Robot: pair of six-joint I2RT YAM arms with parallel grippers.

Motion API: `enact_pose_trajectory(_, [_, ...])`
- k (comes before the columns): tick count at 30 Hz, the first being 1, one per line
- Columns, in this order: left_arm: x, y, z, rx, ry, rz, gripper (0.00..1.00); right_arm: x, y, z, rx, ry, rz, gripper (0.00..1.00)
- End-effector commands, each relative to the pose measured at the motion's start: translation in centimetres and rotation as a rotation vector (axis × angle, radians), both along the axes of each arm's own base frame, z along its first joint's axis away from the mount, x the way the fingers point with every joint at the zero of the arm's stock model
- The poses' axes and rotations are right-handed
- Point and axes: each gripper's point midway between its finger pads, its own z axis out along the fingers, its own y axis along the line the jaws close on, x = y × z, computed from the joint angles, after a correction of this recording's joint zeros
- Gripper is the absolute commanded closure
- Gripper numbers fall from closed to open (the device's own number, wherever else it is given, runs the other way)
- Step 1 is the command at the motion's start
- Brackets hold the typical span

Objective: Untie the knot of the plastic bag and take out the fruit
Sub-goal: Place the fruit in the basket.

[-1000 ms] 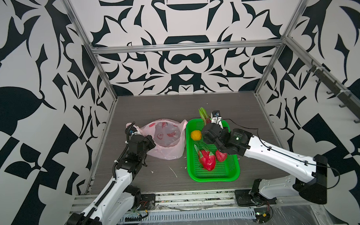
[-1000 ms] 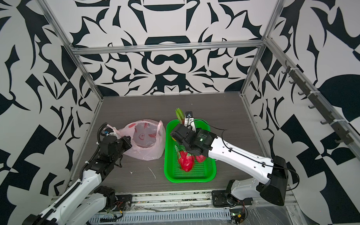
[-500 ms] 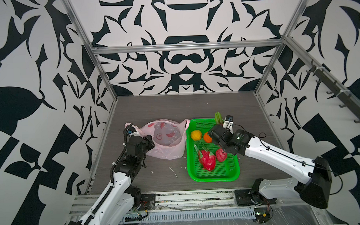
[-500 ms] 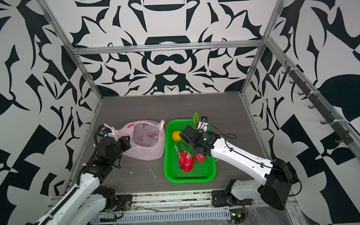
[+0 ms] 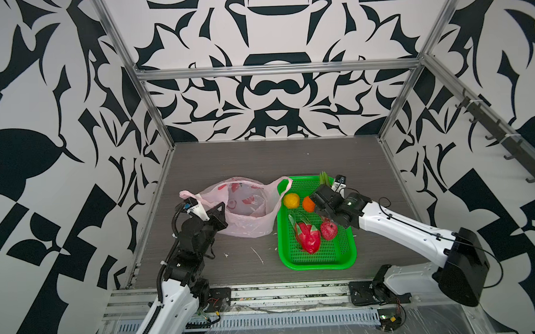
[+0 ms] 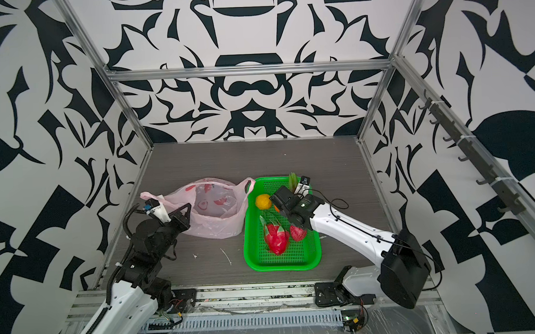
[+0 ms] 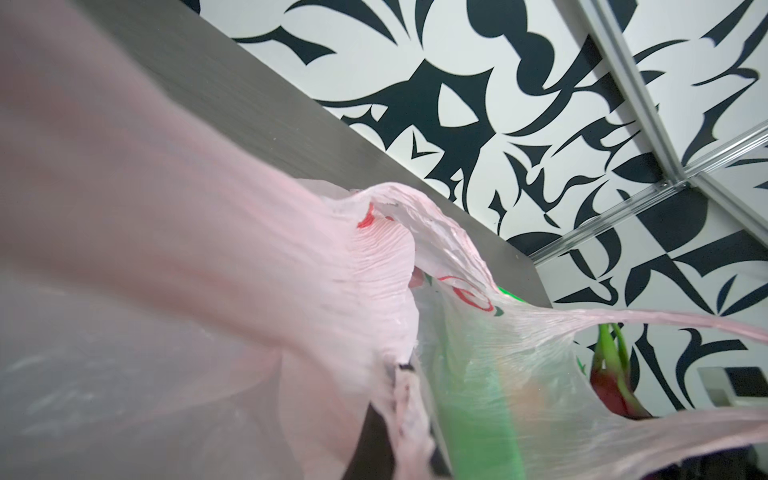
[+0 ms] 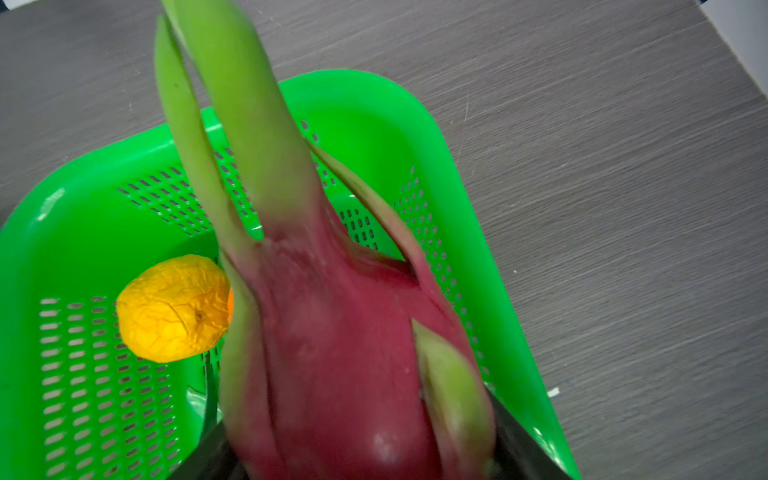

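Note:
The pale-pink plastic bag (image 5: pixel 246 219) (image 6: pixel 214 224) stands open on the table, left of the green basket (image 5: pixel 317 265) (image 6: pixel 282 265). Its knot is out of view; one loop handle (image 5: pixel 286 181) rests on the basket rim. My left gripper (image 5: pixel 219 213) (image 6: pixel 184 212) (image 7: pixel 401 419) is shut on the bag's near-left rim (image 7: pixel 332 316). My right gripper (image 5: pixel 322 199) (image 6: pixel 284 199) (image 8: pixel 357 457) is shut on a magenta dragon fruit (image 8: pixel 340 332) above the basket's far end, green tips (image 5: pixel 323 178) pointing away. Yellow fruit (image 5: pixel 291 200) (image 8: pixel 174 309), orange fruit (image 5: pixel 308 204), red fruit (image 5: pixel 328 230) and another dragon fruit (image 5: pixel 307 238) lie in the basket.
White scraps (image 5: pixel 258 254) lie on the dark table in front of the bag. Patterned walls and aluminium posts (image 5: pixel 154 110) close in three sides. A rail with hooks (image 5: pixel 501 135) runs along the right wall.
My right gripper has carried the dragon fruit slightly to the right, over the basket's far end. The left gripper still grips the bag and has barely shifted.

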Motion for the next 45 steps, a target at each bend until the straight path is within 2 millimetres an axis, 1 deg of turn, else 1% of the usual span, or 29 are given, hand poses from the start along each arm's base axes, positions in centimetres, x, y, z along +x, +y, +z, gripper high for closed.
enact_pose_trajectory(1, [-0.2,0.5,-1.3,0.032,0.038,0.022,1.00,0.9,0.7,0.0,0.018,-0.005,0.001,0.90])
enact_pose_trajectory(6, [0.5,0.5,-2.2,0.038,0.075,0.038,1.00,1.4,1.0,-1.1,0.012,0.021,-0.005,0.90])
enact_pose_trajectory(14, [1.6,0.0,-2.9,0.045,0.108,0.026,1.00,1.7,1.0,-2.3,-0.003,0.050,-0.008,0.80])
enact_pose_trajectory(16, [1.8,-0.2,-3.1,0.045,0.117,0.022,1.00,1.8,1.1,-2.5,-0.002,0.054,-0.008,0.77])
enact_pose_trajectory(23, [2.1,-0.3,-3.6,0.050,0.143,0.021,1.00,1.7,1.2,-3.0,-0.005,0.069,-0.005,0.59])
enact_pose_trajectory(24, [2.1,-0.3,-3.6,0.052,0.146,0.021,1.00,1.7,1.2,-3.0,-0.003,0.070,-0.005,0.58])
enact_pose_trajectory(25, [2.1,-0.3,-3.7,0.054,0.149,0.022,0.98,1.7,1.3,-3.0,-0.001,0.069,-0.006,0.58])
enact_pose_trajectory(28, [2.1,-0.2,-3.8,0.059,0.161,0.026,0.86,1.7,1.2,-3.1,-0.001,0.073,-0.011,0.48])
enact_pose_trajectory(31, [2.0,-0.2,-4.0,0.062,0.170,0.025,0.83,1.6,1.1,-3.3,-0.001,0.077,-0.013,0.42])
enact_pose_trajectory(34, [1.8,-0.1,-4.0,0.064,0.175,0.026,0.75,1.5,1.1,-3.4,0.000,0.080,-0.015,0.37])
enact_pose_trajectory(40, [1.7,0.0,-3.8,0.069,0.181,0.028,0.63,1.5,1.1,-3.3,0.001,0.079,-0.015,0.31])
enact_pose_trajectory(45, [1.5,0.1,-3.6,0.074,0.187,0.028,0.56,1.3,0.9,-3.2,0.005,0.075,-0.019,0.22])
